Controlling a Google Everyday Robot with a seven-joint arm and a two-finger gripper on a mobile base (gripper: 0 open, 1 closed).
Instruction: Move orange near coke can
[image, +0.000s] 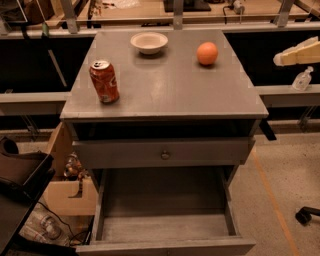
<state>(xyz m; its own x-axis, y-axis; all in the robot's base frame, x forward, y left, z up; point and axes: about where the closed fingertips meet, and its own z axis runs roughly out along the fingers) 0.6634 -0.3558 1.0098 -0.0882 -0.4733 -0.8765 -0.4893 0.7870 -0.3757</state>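
Orange (207, 53) one, coke can (104, 81) one, bowl (149, 43) one, claw (279, 58) right of cabinet (165, 97)

No lettering reads anywhere (the coke can (104, 81) shows only white squiggles); the gripper (280, 58) hangs far right.

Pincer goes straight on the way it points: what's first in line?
Likely the small round orange, or the grey tabletop just short of it; the cream pincer at the right edge points left. Depth unclear.
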